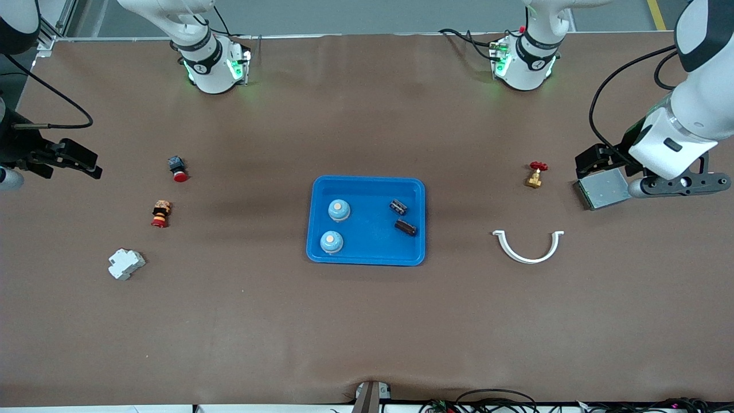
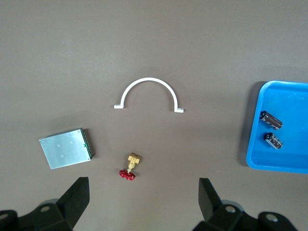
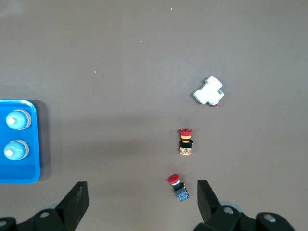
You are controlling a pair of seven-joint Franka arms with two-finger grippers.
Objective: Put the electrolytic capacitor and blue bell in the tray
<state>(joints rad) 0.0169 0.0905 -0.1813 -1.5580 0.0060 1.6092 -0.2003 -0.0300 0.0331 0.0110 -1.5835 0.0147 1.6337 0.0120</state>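
The bright-blue tray (image 1: 370,179) lies mid-table. In it are two blue bells (image 1: 339,210) (image 1: 331,242) toward the right arm's end and two dark electrolytic capacitors (image 1: 398,206) (image 1: 405,228) toward the left arm's end. My left gripper (image 1: 593,163) hangs open and empty over the table at the left arm's end, beside a grey box. My right gripper (image 1: 80,162) hangs open and empty over the right arm's end. The left wrist view (image 2: 143,185) shows the tray's rim (image 2: 252,144) and both capacitors (image 2: 271,120). The right wrist view (image 3: 143,187) shows the tray (image 3: 29,175) and both bells (image 3: 18,120).
At the left arm's end lie a grey metal box (image 1: 603,189), a brass valve with a red handle (image 1: 535,175) and a white half-ring clamp (image 1: 528,248). At the right arm's end lie a red push button (image 1: 178,168), a red-and-yellow button (image 1: 161,213) and a white breaker (image 1: 126,264).
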